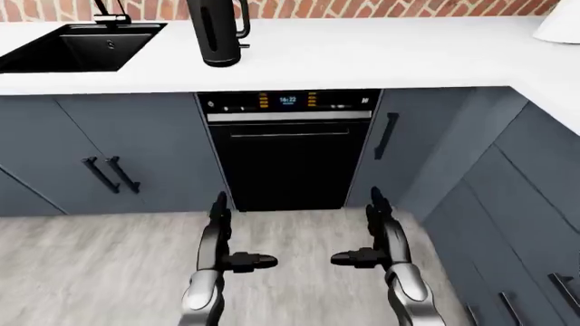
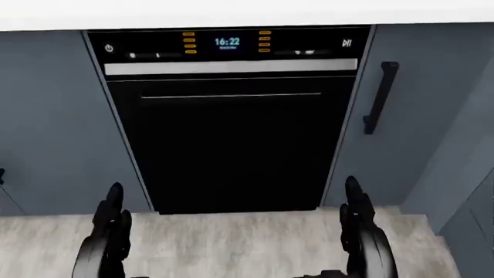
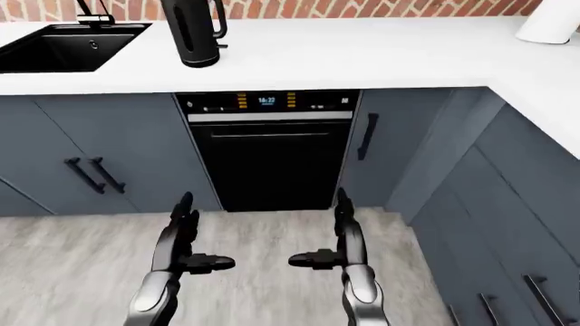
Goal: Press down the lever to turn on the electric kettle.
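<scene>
White counter, black upright electric kettle, side handle

A black electric kettle stands upright on the white tabletop, right of the black sink. Below sits a black oven between grey cabinets. The left hand and right hand hang low over the floor, fingers spread and empty.

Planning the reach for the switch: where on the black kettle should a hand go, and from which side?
Go for the handle side of the electric kettle, at the left-eye view's right: the loop handle sticks out there. The lever itself is too small to make out.
</scene>
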Motion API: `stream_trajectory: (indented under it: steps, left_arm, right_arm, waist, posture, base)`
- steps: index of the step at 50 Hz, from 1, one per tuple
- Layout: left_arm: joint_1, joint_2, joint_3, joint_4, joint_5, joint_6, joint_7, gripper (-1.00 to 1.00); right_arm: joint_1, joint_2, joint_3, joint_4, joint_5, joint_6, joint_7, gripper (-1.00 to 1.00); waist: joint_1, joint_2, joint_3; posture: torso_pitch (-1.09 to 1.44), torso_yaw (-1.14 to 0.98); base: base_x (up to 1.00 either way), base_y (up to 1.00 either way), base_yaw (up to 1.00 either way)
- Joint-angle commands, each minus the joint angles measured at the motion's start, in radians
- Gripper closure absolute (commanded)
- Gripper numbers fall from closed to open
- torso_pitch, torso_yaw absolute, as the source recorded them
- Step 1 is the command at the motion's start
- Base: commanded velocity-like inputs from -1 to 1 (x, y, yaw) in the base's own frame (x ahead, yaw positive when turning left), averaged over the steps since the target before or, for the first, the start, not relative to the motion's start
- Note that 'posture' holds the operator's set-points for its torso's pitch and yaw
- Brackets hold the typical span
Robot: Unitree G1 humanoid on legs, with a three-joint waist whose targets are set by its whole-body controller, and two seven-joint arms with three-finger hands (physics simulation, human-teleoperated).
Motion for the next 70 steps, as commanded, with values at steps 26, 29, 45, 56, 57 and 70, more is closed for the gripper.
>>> stream_trajectory:
  steps: [26, 29, 45, 56, 57, 70]
  left_arm:
    - [-0.059, 0.046, 0.088, -0.516, 0.027, 0.25, -0.01, -1.0]
    - [-0.08, 0.05, 0.098, -0.545, 0.028, 0.289, -0.015, -1.0]
    - [-0.13, 0.065, 0.111, -0.674, 0.043, 0.397, -0.021, -1.0]
    - [-0.135, 0.065, 0.11, -0.682, 0.045, 0.399, -0.021, -1.0]
    - [-0.136, 0.066, 0.113, -0.688, 0.043, 0.405, -0.021, -1.0]
    - [-0.13, 0.063, 0.114, -0.711, 0.039, 0.409, -0.018, -1.0]
  right_arm:
    - [-0.097, -0.019, -0.026, -0.5, -0.006, 0.188, -0.025, -1.0]
    - [-0.095, -0.016, -0.022, -0.527, -0.01, 0.203, -0.029, -1.0]
    - [-0.102, -0.013, -0.01, -0.541, -0.033, 0.204, -0.034, -1.0]
    - [-0.111, -0.015, -0.013, -0.586, -0.048, 0.236, -0.034, -1.0]
    - [-0.111, -0.015, -0.015, -0.594, -0.049, 0.239, -0.035, -1.0]
    - [-0.104, -0.011, -0.009, -0.618, -0.079, 0.239, -0.051, -1.0]
  waist:
    - [0.007, -0.001, -0.084]
    - [0.008, 0.0, -0.092]
    - [0.007, 0.004, -0.078]
    - [0.009, 0.001, -0.076]
    - [0.009, 0.001, -0.076]
    - [0.0, 0.007, -0.073]
  posture:
    - [0.0, 0.0]
    - [0.0, 0.0]
    - [0.0, 0.0]
    - [0.0, 0.0]
    - [0.0, 0.0]
    - [0.0, 0.0]
  base:
    - [0.0, 0.0, 0.0]
    - [0.0, 0.0, 0.0]
    - [0.0, 0.0, 0.0]
    - [0.0, 0.0, 0.0]
    - [0.0, 0.0, 0.0]
    - [0.0, 0.11, 0.0]
